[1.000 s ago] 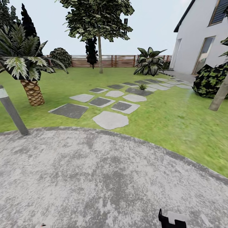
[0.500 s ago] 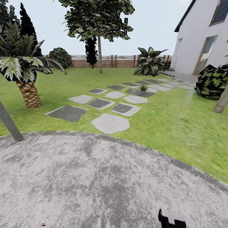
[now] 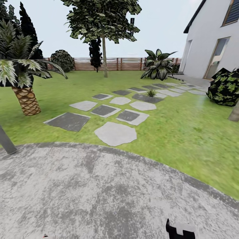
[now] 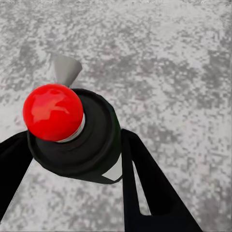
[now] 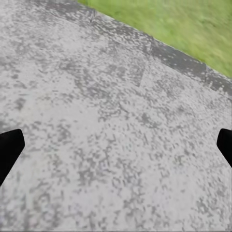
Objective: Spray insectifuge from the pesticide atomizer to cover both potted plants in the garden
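In the left wrist view my left gripper (image 4: 75, 140) is shut on the pesticide atomizer (image 4: 94, 145), a dark bottle with a round red cap and a grey nozzle, over the grey mottled patio (image 4: 169, 63). My right gripper (image 5: 116, 147) stands open above the patio near its curved edge, with nothing between its black fingertips (image 5: 9, 150). One potted plant (image 3: 151, 92), a small low rosette, sits among the far stepping stones in the head view, well ahead of me.
Flat grey stepping stones (image 3: 115, 133) cross the lawn (image 3: 186, 132) from the patio edge toward a white house (image 3: 212, 39). A palm (image 3: 23, 83) and a grey post (image 3: 6, 141) stand at left, dark shrubs (image 3: 227, 88) at right, a tree (image 3: 104, 39) and brown fence (image 3: 126, 63) behind.
The whole head view has shifted: palm and post slid left, the lawn edge dropped lower, so the camera moved. Both arms look the same.
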`<state>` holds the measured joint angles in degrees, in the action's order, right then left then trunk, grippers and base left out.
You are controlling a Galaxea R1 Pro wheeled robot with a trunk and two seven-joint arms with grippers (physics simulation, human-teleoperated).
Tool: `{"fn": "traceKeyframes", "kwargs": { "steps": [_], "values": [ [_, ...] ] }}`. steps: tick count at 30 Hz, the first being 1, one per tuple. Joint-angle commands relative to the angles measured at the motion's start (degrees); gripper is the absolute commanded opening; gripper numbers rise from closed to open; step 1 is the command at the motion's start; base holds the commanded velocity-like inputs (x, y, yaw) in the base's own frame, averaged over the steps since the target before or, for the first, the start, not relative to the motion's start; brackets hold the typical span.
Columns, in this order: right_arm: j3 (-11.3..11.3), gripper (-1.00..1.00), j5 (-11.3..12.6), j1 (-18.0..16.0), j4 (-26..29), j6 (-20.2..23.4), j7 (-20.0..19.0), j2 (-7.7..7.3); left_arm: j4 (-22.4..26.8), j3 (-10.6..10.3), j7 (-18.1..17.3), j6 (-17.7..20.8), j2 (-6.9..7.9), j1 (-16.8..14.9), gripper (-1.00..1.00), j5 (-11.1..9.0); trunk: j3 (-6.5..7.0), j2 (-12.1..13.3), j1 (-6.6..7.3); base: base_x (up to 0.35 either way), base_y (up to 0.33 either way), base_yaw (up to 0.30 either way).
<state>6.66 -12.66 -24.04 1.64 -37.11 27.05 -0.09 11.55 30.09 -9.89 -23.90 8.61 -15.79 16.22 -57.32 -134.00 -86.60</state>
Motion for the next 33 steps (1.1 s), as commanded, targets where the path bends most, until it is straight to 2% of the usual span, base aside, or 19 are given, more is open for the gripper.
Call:
{"fn": "traceKeyframes", "kwargs": {
  "steps": [1, 33],
  "values": [
    [0.5, 1.00, -0.6, 0.0, -0.1, -0.1, 0.2, 0.00, 0.0, 0.5, -0.3, -0.2, -0.03, 0.0, -1.00, 0.4, -0.05, 0.0, -0.02, 0.340, 0.000, 0.000],
    [0.5, 1.00, -0.6, 0.0, -0.1, -0.2, 0.2, 0.17, 0.0, 0.5, -0.3, -0.2, -0.01, 0.0, -1.00, 0.4, -0.05, 0.0, -0.02, 0.340, 0.000, 0.000]
  ]
}}
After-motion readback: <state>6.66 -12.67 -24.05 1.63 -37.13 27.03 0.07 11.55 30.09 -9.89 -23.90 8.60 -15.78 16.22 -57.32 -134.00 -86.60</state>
